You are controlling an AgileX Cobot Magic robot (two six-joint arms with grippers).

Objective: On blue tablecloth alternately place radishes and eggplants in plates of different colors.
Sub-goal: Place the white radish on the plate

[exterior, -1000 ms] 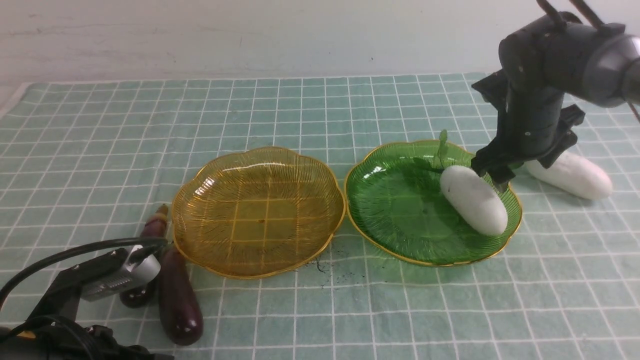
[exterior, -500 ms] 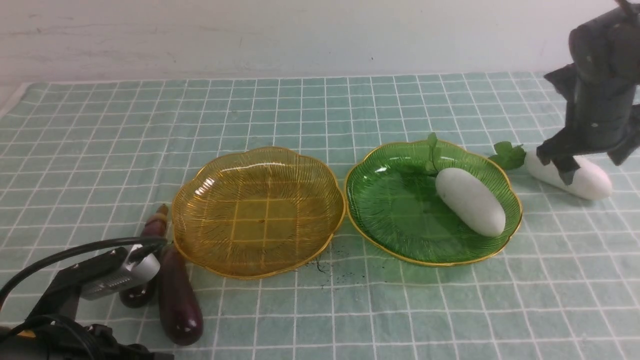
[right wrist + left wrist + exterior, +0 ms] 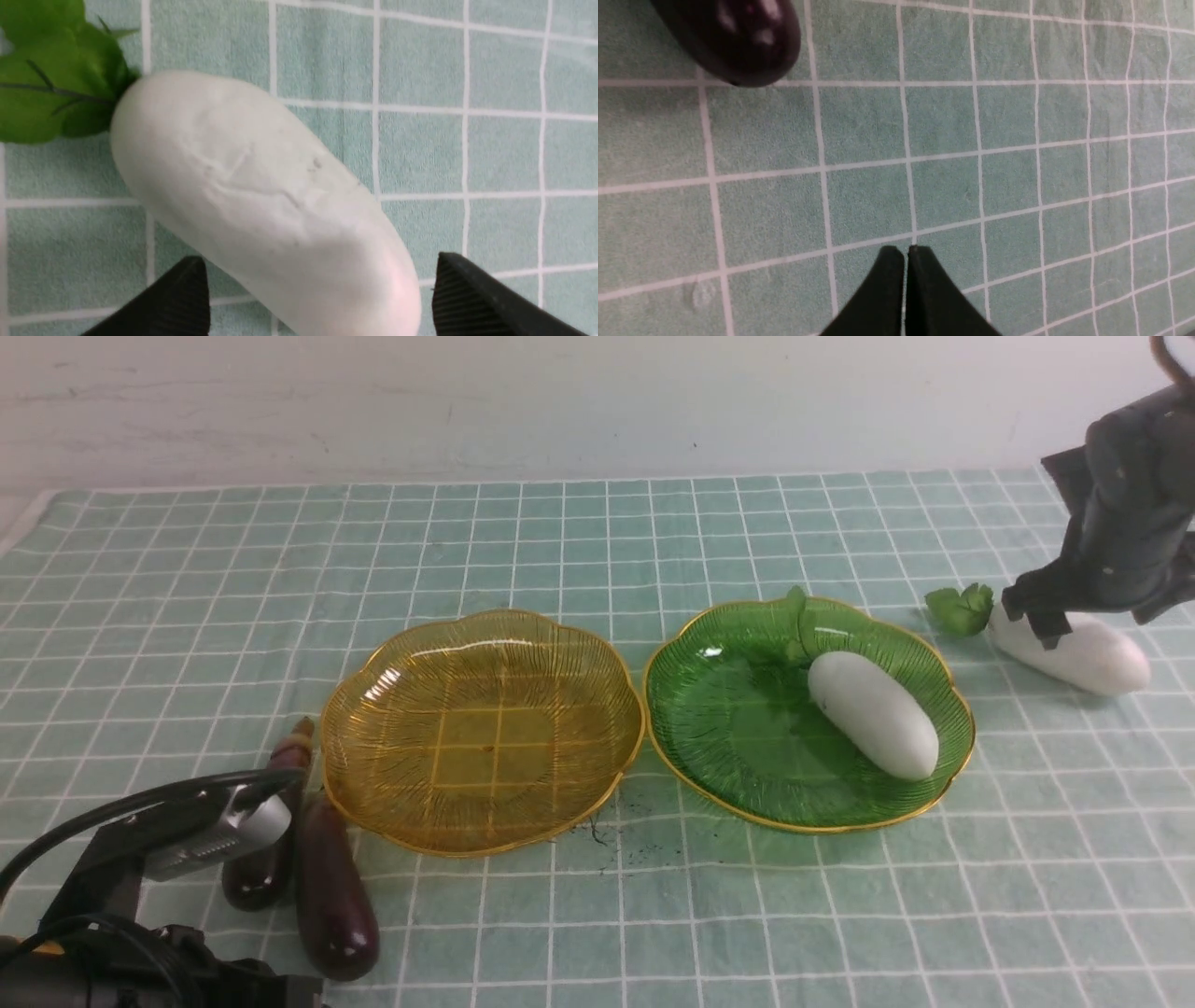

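Your right pincer (image 3: 317,289) stands spread either side of the loose radish (image 3: 261,196) on the blue tablecloth (image 3: 597,541). Closing this near its blunt end could squirt it free. Your left pincer (image 3: 903,261), pressed together and empty, has one eggplant (image 3: 733,37) close ahead. Count: two plates, amber plate (image 3: 481,728) bare, green plate (image 3: 738,709) bearing the second radish (image 3: 873,714); two radishes; two eggplants.

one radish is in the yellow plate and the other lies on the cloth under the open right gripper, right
No: the front view shows that radish in the green plate, not the yellow plate. The other radish does lie on the cloth under the open right gripper.
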